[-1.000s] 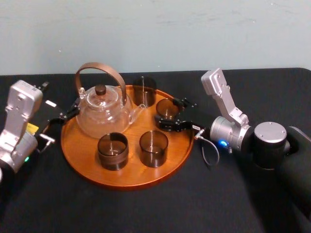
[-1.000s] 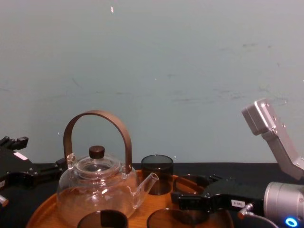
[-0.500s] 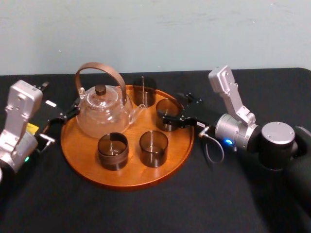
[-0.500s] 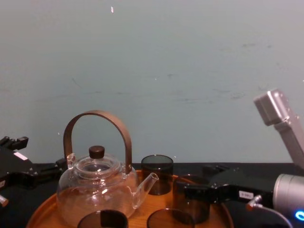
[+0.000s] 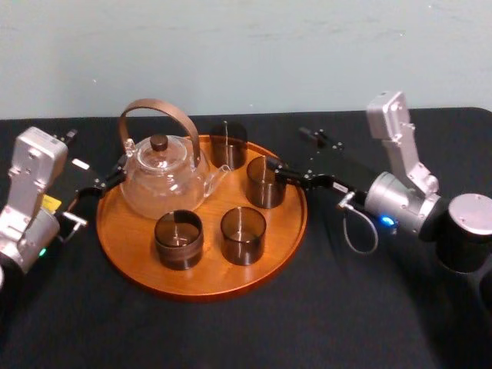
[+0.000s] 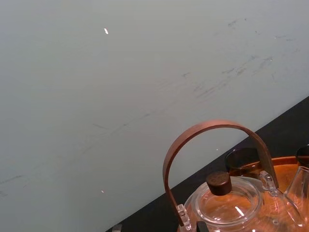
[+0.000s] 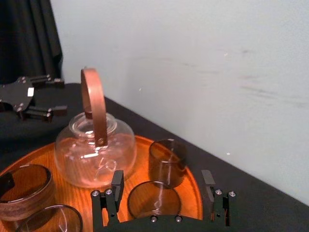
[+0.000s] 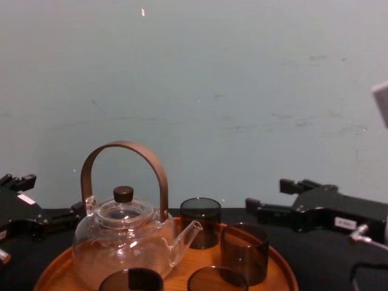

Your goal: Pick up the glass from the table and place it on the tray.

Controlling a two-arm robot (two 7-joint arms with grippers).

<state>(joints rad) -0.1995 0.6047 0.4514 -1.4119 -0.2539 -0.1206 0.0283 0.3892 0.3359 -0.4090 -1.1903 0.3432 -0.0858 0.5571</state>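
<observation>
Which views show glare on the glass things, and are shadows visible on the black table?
Head view: glints on the teapot, no clear shadow on the table under the open right claw by the glass or the parked left claw by the tray. Left wrist view: a bright streak on the teapot's lid. Right wrist view: glints on its body.

light: even, soft | glare: small glints on teapot | shadows: faint
</observation>
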